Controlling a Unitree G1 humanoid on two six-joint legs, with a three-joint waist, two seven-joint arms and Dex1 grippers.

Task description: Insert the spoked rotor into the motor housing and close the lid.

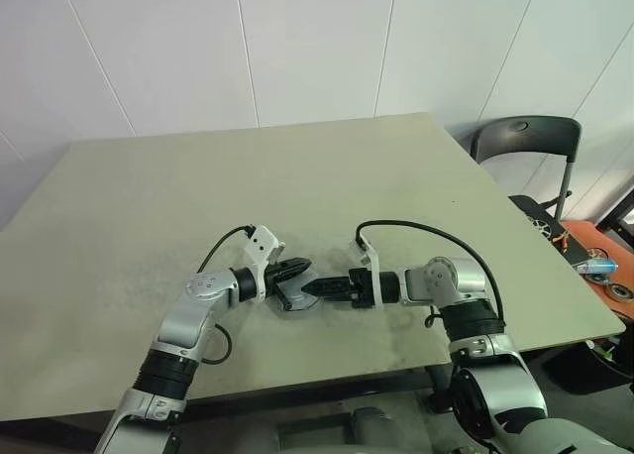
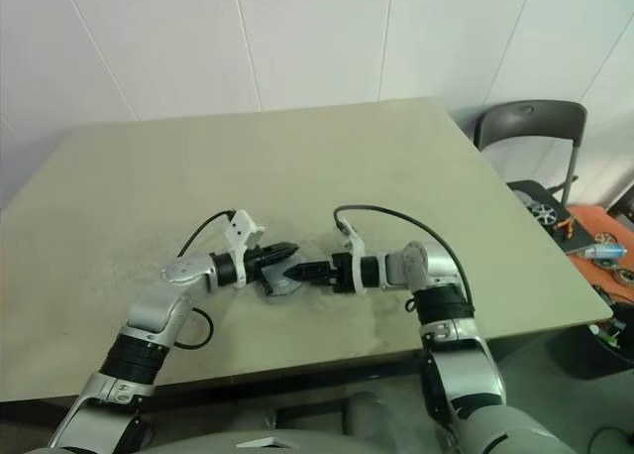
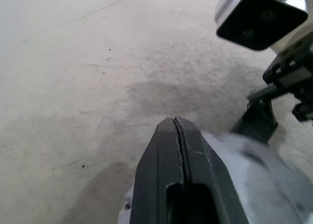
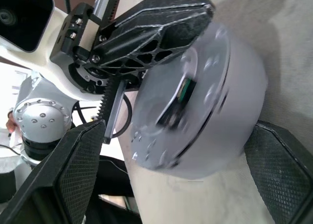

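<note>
Both arms meet near the front middle of the counter (image 1: 327, 176), with the motor housing (image 4: 205, 101) between them, on the counter surface. The left tool (image 1: 289, 273) has its fingers pressed together, shut on nothing over the housing, and the light-grey casing is loose with its black centre and green mark showing. The right tool (image 1: 319, 286) has its fingers (image 4: 73, 175) spread wide, one on either side of the housing and not touching it, holding nothing. The spoked rotor cannot be made out here, so whether it already sits inside is unclear. The step in hand looks like a grasp of the housing. Next, the right tool would need to close squarely across the casing's sides.
</note>
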